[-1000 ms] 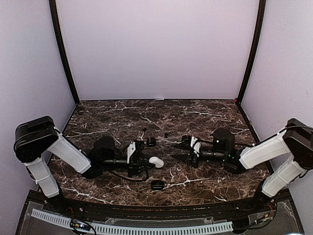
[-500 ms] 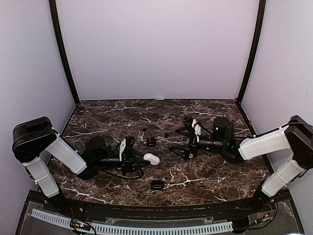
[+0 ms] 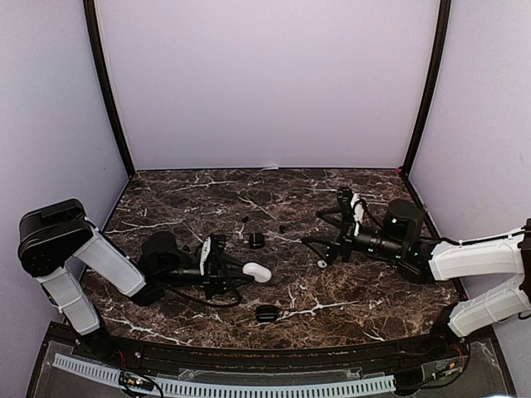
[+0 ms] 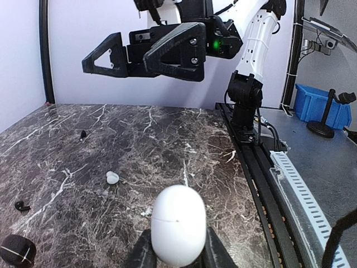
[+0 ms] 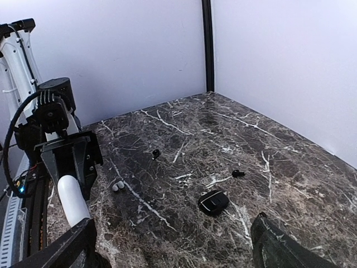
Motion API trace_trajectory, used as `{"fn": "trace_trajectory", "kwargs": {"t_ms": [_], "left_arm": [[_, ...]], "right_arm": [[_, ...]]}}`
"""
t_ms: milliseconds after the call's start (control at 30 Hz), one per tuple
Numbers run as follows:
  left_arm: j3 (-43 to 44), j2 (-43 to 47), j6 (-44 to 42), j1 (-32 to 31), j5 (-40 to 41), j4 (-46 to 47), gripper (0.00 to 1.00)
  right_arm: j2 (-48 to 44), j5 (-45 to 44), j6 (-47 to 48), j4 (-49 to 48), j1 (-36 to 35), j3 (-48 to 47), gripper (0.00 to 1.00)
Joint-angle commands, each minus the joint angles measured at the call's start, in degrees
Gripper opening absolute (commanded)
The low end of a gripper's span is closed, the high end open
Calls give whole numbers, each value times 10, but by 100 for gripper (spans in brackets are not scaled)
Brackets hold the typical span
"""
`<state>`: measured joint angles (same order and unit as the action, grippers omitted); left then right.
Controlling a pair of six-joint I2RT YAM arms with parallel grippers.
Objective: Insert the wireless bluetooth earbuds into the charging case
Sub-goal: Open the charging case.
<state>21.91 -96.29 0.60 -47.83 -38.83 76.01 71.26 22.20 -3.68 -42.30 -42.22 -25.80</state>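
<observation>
Left gripper (image 3: 241, 269) clamps a white charging case (image 3: 257, 272) low over the marble table (image 3: 166, 199) in the overhead view, while the right gripper (image 3: 314, 230) hangs opposite, jaws spread wide with nothing between them. One white earbud (image 3: 322, 264) lies on the table just off the right gripper's fingertips. A black case (image 3: 257, 240) sits behind the white one, a second black case (image 3: 266, 313) lies near the front edge, and two black earbuds (image 3: 246, 219) rest farther back. From the left wrist, the white charging case (image 4: 178, 225), lid shut, is pinched between the fingers (image 4: 142, 254); the white earbud (image 4: 112, 177) rests beyond it, beneath the open right gripper (image 4: 115, 61). From the right wrist, the spread fingers (image 5: 67, 248) frame the white earbud (image 5: 117, 185), which lies just beside the left gripper (image 5: 71, 178) and its white charging case (image 5: 73, 201).
</observation>
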Motion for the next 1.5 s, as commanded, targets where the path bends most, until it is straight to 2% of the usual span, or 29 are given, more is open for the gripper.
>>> {"fn": "trace_trajectory", "kwargs": {"t_ms": [0,100,233,300,400,533,867,1133,1467], "left_arm": [[0,2,-6,-13,-24,33,25],[11,-1,-25,-24,-19,0,25],[17,-6,-38,-31,-14,-13,25],[22,-8,-44,-35,-14,-25,25],[31,-7,-68,-45,-6,-56,25],[35,-9,-76,-52,-5,-64,25],[42,-18,-80,-61,-5,-71,25],[43,-15,-81,-62,-9,-72,25],[45,-14,-88,-67,-27,-77,25]], "right_arm": [[18,41,10,76,-8,-59,95],[44,25,21,27,-35,-44,99],[78,8,49,-153,-61,31,99],[92,21,67,-135,-65,21,99],[103,23,104,-56,-80,-7,99],[113,-6,140,-79,-110,9,99],[139,-36,192,-51,-157,-9,99],[162,-8,202,-36,-171,-25,99],[171,-24,192,-29,-174,-35,99]]}}
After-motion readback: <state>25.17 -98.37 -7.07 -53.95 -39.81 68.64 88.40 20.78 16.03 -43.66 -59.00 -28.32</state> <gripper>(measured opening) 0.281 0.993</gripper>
